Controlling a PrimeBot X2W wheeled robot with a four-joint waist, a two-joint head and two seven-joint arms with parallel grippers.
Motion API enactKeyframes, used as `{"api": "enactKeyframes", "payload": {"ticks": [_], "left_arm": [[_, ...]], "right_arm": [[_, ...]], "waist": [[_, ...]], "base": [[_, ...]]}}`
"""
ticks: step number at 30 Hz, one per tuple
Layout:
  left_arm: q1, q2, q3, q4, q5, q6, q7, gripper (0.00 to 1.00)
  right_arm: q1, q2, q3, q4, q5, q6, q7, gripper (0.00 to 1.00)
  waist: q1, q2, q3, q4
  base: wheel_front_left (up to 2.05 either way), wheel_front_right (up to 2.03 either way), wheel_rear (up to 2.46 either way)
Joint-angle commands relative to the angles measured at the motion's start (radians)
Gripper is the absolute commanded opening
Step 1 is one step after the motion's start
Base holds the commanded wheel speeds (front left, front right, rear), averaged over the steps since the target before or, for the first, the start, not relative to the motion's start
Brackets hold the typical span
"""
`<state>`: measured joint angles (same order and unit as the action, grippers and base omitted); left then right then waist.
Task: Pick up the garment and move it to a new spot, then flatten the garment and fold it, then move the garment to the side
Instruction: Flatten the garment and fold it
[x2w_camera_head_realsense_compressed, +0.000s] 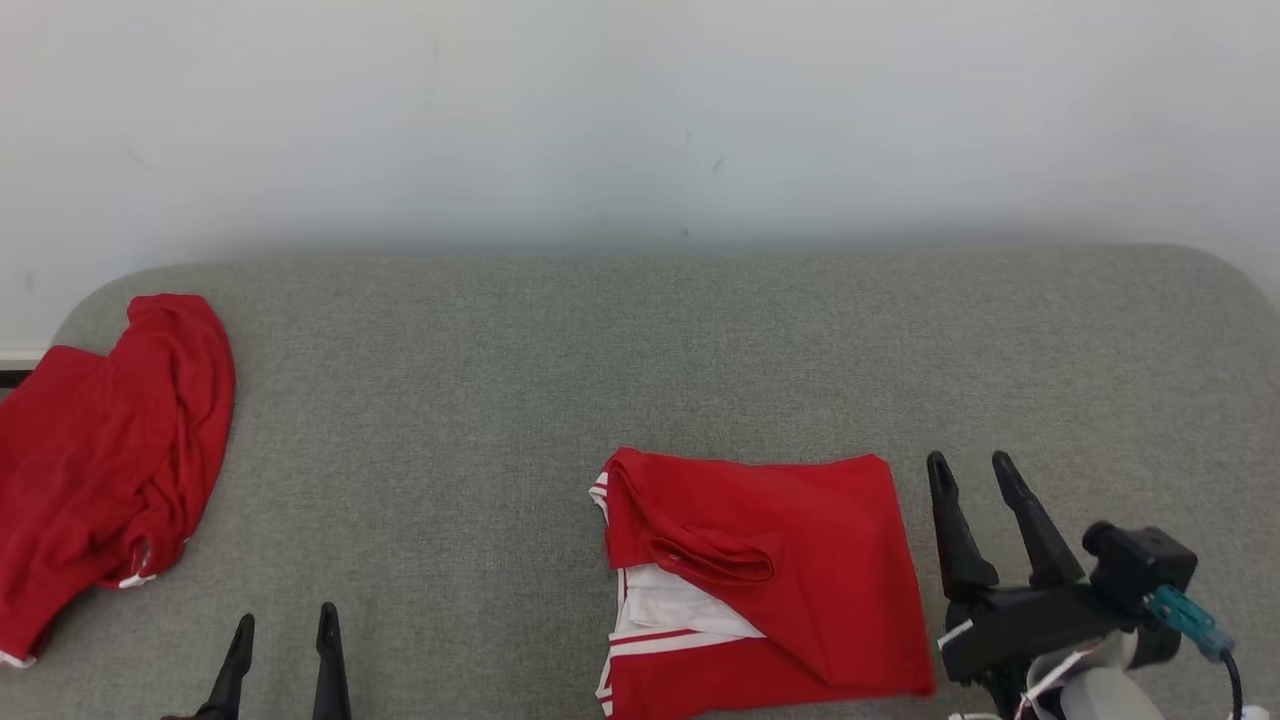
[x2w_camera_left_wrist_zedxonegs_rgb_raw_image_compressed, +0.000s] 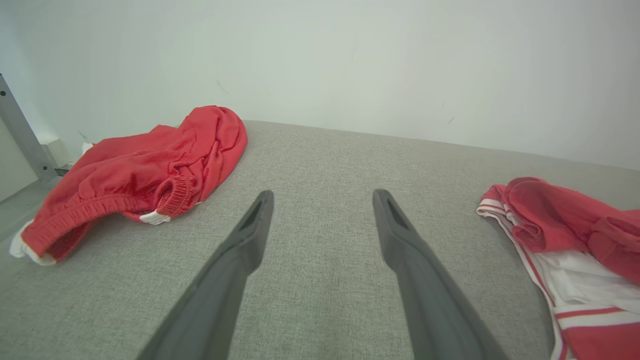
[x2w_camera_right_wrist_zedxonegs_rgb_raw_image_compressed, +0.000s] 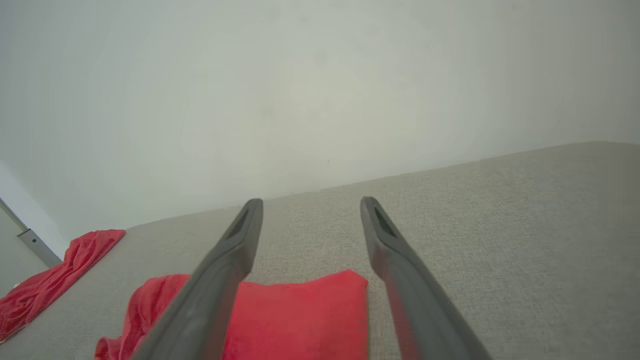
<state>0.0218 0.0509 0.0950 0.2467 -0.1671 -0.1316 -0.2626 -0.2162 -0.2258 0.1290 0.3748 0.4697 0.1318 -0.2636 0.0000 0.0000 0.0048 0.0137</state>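
The folded red garment with white stripes (x2w_camera_head_realsense_compressed: 800, 540) (x2w_camera_left_wrist_zedxonegs_rgb_raw_image_compressed: 565, 220) (x2w_camera_right_wrist_zedxonegs_rgb_raw_image_compressed: 300, 315) lies right of centre at the near side of the grey fabric-covered surface (x2w_camera_head_realsense_compressed: 500, 400). Its near edge is cut off by the bottom of my head view, and I can't tell what kind of garment it is. A white inner layer shows at its left side.

My right jaws are moving in the air just beside its right edge without touching it. Their fingers (x2w_camera_head_realsense_compressed: 955, 530) (x2w_camera_right_wrist_zedxonegs_rgb_raw_image_compressed: 395, 260) are spread and empty, pointing toward the white wall (x2w_camera_head_realsense_compressed: 640, 110).

My left jaws sit low at the near left. Only the fingertips (x2w_camera_head_realsense_compressed: 327, 660) (x2w_camera_left_wrist_zedxonegs_rgb_raw_image_compressed: 250, 240) show, parted and holding nothing.

Well apart, at the far left, a crumpled red garment (x2w_camera_head_realsense_compressed: 110, 450) (x2w_camera_left_wrist_zedxonegs_rgb_raw_image_compressed: 140, 165) (x2w_camera_right_wrist_zedxonegs_rgb_raw_image_compressed: 45, 285) runs out of frame.
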Motion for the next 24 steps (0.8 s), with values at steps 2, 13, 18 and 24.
{"api": "enactKeyframes", "payload": {"ticks": [2, 13, 18, 24], "left_arm": [[0.012, -0.001, 0.005, -0.008, 0.012, 0.002, -0.003, 1.00], [0.014, -0.001, 0.030, -0.026, 0.034, 0.002, -0.003, 1.00], [0.017, -0.001, 0.040, -0.032, 0.042, 0.004, -0.003, 1.00], [0.014, -0.001, 0.036, -0.031, 0.043, 0.004, -0.003, 1.00]], "right_arm": [[0.042, 0.012, -0.022, -0.022, -0.016, -0.002, 0.000, 1.00], [0.167, 0.077, -0.109, -0.163, -0.084, -0.002, -0.001, 1.00], [0.209, 0.092, -0.102, -0.179, -0.112, -0.002, -0.001, 1.00], [0.182, 0.075, 0.012, -0.142, -0.130, -0.002, 0.000, 1.00]], "waist": [[0.0000, 0.0000, -0.001, -0.004], [0.0000, 0.0000, -0.008, -0.011], [0.0000, 0.0000, -0.011, -0.004], [0.0000, 0.0000, -0.011, 0.010]], "base": [[0.00, 0.00, 0.00], [0.00, 0.00, 0.00], [0.00, 0.00, 0.00], [0.00, 0.00, 0.00]]}}
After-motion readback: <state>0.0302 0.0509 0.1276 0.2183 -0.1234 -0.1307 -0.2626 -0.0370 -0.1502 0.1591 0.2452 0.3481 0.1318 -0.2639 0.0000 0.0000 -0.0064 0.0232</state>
